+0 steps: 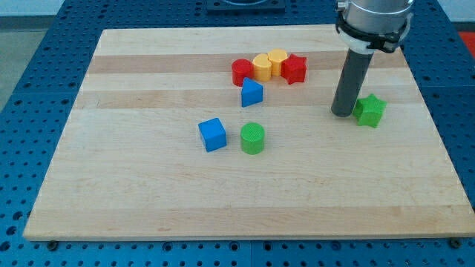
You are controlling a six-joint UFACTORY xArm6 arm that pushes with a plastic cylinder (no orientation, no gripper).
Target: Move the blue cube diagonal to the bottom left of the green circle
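The blue cube (212,134) lies on the wooden board just left of the green circle (252,138), at almost the same height in the view, a small gap between them. My tip (343,113) is far to the view's right of both, close beside the left side of a green star (369,110). The rod stands upright from the arm at the view's top right.
A blue triangular block (251,93) lies above the green circle. Above it sits a tight row: a red circle (241,71), a yellow hexagon (261,67), a yellow circle (277,60) and a red star (295,69). The board's right edge (438,133) is near the green star.
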